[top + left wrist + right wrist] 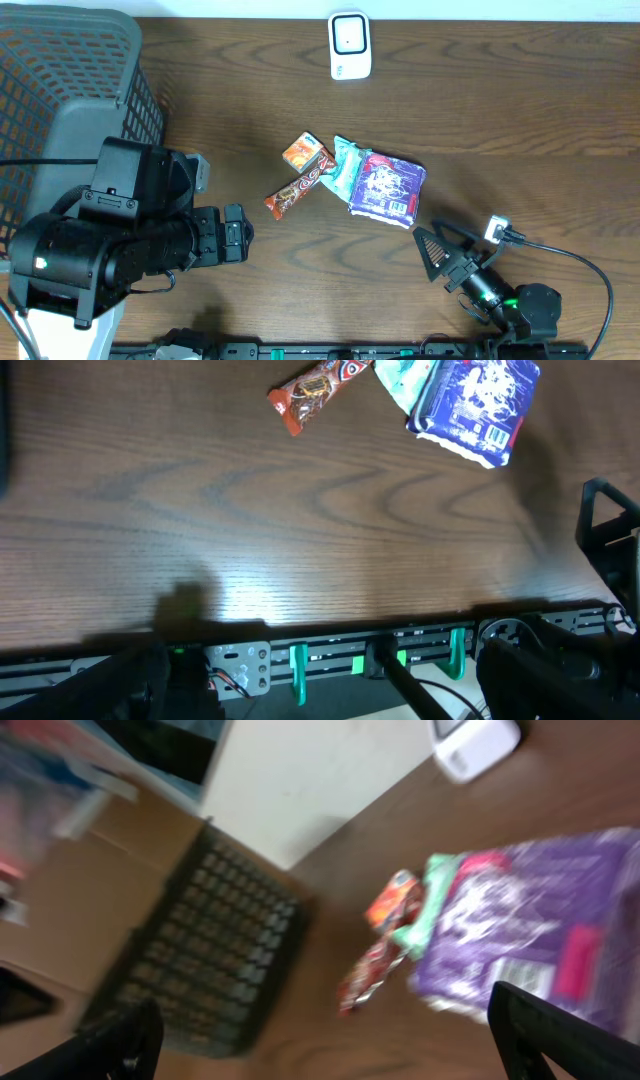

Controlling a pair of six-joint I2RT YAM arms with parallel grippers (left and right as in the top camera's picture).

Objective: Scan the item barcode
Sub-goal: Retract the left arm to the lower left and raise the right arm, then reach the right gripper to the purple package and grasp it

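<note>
- Dark wood desk [520,110] with a grey basket [60,70] on the far left corner and a white scanner [350,45] by the far edge.
- Snacks are bunched mid-desk: a purple packet [388,187], barcode up, touching a green packet [348,160], plus an orange packet [303,152] and a candy bar [298,190].
- Left tool [234,235] is toward the near left corner, spread wide, empty.
- Right tool [425,253] is toward the near right corner, wide too, empty, just beside the purple packet.

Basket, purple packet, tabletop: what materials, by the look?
Basket: probably moulded grey plastic, matte, open grid walls. Purple packet: likely thin printed plastic film, glossy, crinkled edge. Tabletop: dark wood or wood-look laminate, visible grain, slight sheen; cannot tell which.
</note>
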